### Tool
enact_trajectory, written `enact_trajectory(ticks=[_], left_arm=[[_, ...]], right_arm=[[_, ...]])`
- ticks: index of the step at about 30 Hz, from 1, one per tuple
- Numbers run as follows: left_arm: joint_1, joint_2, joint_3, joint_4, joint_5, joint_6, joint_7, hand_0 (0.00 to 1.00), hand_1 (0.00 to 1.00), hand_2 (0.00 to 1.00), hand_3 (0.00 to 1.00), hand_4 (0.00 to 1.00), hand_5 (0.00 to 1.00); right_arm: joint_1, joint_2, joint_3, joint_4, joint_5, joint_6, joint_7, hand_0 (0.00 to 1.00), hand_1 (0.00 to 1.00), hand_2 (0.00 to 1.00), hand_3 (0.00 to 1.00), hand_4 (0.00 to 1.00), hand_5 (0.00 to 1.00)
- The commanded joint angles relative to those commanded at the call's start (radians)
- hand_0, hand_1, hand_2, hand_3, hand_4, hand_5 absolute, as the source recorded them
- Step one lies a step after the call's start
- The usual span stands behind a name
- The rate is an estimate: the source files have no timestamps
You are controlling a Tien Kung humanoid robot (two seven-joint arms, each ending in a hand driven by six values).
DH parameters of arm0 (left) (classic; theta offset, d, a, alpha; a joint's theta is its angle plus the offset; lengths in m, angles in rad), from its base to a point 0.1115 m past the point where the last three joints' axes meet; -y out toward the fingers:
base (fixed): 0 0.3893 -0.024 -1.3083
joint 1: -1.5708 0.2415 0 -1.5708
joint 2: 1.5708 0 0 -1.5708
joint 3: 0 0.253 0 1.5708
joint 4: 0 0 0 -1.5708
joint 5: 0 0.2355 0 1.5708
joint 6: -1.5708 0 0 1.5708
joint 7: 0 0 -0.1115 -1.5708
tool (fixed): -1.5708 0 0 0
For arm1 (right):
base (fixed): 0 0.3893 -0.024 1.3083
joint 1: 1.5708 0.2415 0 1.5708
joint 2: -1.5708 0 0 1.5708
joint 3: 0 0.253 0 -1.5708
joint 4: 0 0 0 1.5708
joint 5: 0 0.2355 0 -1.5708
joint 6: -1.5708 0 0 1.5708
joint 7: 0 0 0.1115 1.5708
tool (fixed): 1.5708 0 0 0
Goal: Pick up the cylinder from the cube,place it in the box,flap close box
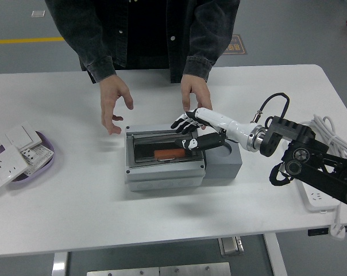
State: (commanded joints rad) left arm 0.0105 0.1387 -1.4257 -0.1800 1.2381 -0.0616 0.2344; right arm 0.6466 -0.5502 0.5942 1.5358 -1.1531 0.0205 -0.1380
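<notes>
The grey box [164, 172] stands mid-table with its clear flap [162, 148] lowered almost flat over it. Through the flap I see the orange cylinder [169, 154] lying inside. My right hand [188, 133] is tilted on its side, pressing down the flap's right part, fingers partly curled, holding nothing. The grey cube [226, 162] stands against the box's right side, its round hole partly hidden by my wrist. A person at the far side holds one hand [113, 104] above the table left of the box and the other hand [193, 95] just behind it, neither touching it. The left arm is out of view.
A purple dish [46, 162] with several white wall switches sits at the left edge. A white power strip [322, 199] and its cable lie at the right edge, under my forearm.
</notes>
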Motion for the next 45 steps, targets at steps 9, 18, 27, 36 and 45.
enact_trajectory(ticks=[9, 18, 27, 36, 45], left_arm=[[0.007, -0.009, 0.002, 0.0, -0.004, 0.0, 0.004, 0.634, 0.66, 0.575, 0.655, 0.706, 0.304], [-0.001, 0.002, 0.009, 0.0, -0.008, 0.0, 0.011, 0.634, 0.66, 0.575, 0.655, 0.708, 0.308], [0.004, -0.002, 0.011, 0.0, -0.021, 0.002, 0.006, 0.634, 0.659, 0.575, 0.655, 0.709, 0.311], [0.009, -0.017, 0.015, 0.0, -0.042, 0.005, 0.003, 0.634, 0.659, 0.575, 0.655, 0.709, 0.312], [0.006, -0.016, 0.013, 0.0, -0.044, 0.006, 0.002, 0.634, 0.659, 0.577, 0.655, 0.709, 0.311]], right_arm=[[-0.207, 0.111, 0.291, 0.073, -0.151, -0.073, 0.079, 0.704, 0.669, 0.698, 0.718, 0.634, 0.347], [-0.427, 0.22, 0.637, 0.013, -0.077, -0.115, 0.215, 0.694, 0.659, 0.684, 0.703, 0.652, 0.339], [-0.493, 0.27, 0.915, -0.061, 0.007, -0.096, 0.274, 0.67, 0.653, 0.675, 0.692, 0.655, 0.319], [-0.517, 0.309, 1.045, -0.091, 0.157, -0.075, 0.351, 0.676, 0.656, 0.677, 0.687, 0.647, 0.3], [-0.536, 0.352, 1.032, -0.086, 0.297, -0.018, 0.41, 0.687, 0.663, 0.678, 0.685, 0.647, 0.302]])
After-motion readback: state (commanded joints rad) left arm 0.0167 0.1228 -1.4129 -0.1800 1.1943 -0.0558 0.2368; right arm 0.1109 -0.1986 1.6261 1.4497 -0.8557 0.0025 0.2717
